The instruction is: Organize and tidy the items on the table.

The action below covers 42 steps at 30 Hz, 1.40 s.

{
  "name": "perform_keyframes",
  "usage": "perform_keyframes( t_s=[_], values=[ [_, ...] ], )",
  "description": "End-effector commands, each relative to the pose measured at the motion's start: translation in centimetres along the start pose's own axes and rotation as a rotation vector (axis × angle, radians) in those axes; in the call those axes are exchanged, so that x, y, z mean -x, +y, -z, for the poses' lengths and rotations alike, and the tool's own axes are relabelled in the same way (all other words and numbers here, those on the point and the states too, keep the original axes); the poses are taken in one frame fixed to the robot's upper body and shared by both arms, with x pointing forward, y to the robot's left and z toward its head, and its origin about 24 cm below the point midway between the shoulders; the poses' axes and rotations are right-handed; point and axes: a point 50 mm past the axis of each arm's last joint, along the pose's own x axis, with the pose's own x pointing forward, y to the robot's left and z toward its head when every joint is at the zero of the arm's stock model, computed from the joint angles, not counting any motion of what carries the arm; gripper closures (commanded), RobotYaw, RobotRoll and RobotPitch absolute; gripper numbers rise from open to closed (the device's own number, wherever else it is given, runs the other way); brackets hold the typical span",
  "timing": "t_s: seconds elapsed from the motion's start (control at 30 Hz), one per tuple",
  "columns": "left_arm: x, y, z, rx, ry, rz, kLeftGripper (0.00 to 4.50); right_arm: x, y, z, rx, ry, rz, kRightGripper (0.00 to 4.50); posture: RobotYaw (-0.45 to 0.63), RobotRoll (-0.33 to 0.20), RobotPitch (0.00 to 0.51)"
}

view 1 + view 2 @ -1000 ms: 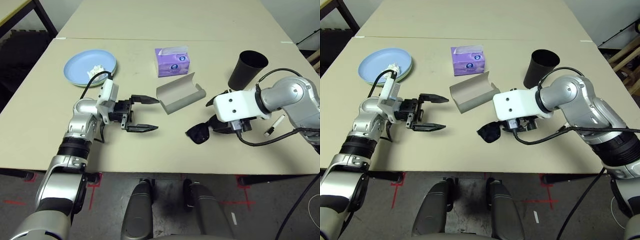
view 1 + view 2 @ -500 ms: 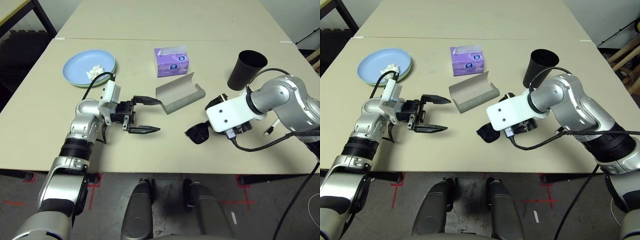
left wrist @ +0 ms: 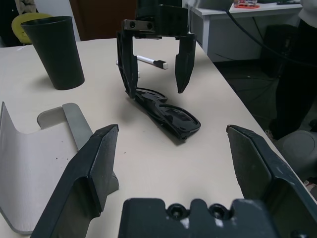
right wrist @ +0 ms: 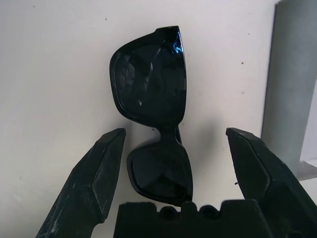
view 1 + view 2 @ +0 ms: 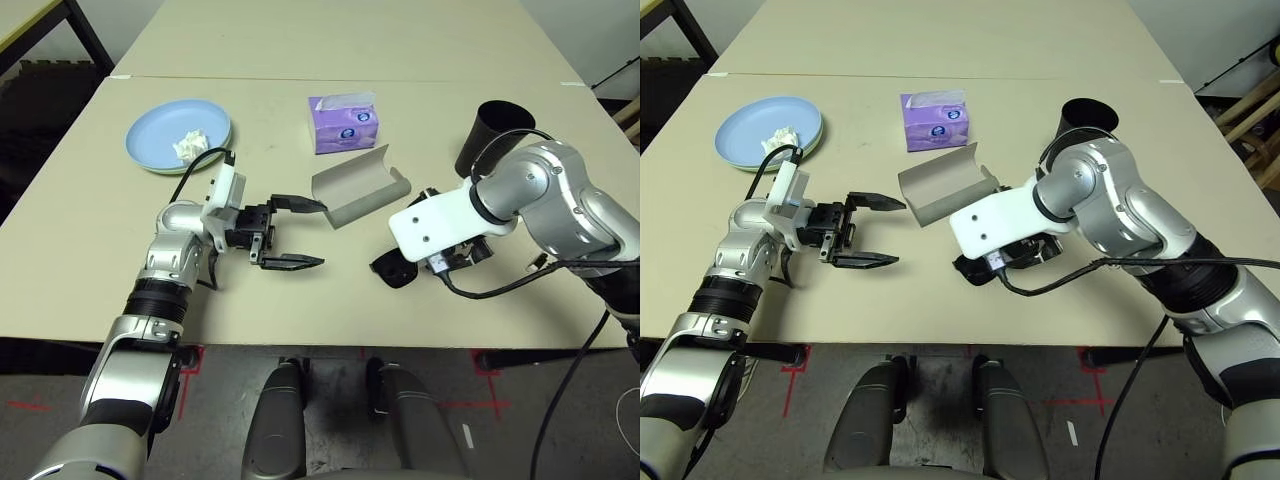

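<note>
Right tool [image 3: 156, 69], fingers spread, hangs over the black sunglasses [image 4: 153, 114] beside the grey glasses case [image 5: 360, 187]: light, rigid, scratch-prone, best gripped at the bridge.

The right gripper [image 4: 171, 171] hangs over a pair of black plastic sunglasses with dark lenses [image 4: 153, 114], its two black fingers [image 4: 96, 173] spread wide on either side of the frame. The sunglasses lie flat on the smooth matte beige surface [image 4: 54, 64], one lens just in front of the gripper's body, the other farther out. Neither finger touches the frame. A grey curved glasses case [image 4: 294, 84] lies beside them, apart.
</note>
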Motion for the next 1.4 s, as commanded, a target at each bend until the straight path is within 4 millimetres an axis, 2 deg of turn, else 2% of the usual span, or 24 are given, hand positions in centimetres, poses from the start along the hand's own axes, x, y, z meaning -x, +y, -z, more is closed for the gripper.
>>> perform_keyframes(
  t_s=[0.03,0.3,1.4],
  values=[
    [-0.1,-0.1,0.0,-0.012,0.018,0.010,0.05,-0.4,-0.1,0.1,0.044,0.024,-0.015,0.00,0.14,0.000,0.224],
    [-0.1,-0.1,0.0,-0.015,0.025,0.012,0.05,-0.9,-0.4,0.8,0.109,0.054,-0.011,0.00,0.15,0.000,0.223],
    [0.3,0.0,0.1,-0.015,0.029,-0.015,0.05,-2.3,-0.5,0.7,0.120,0.046,-0.031,0.00,0.16,0.000,0.224]
  ],
)
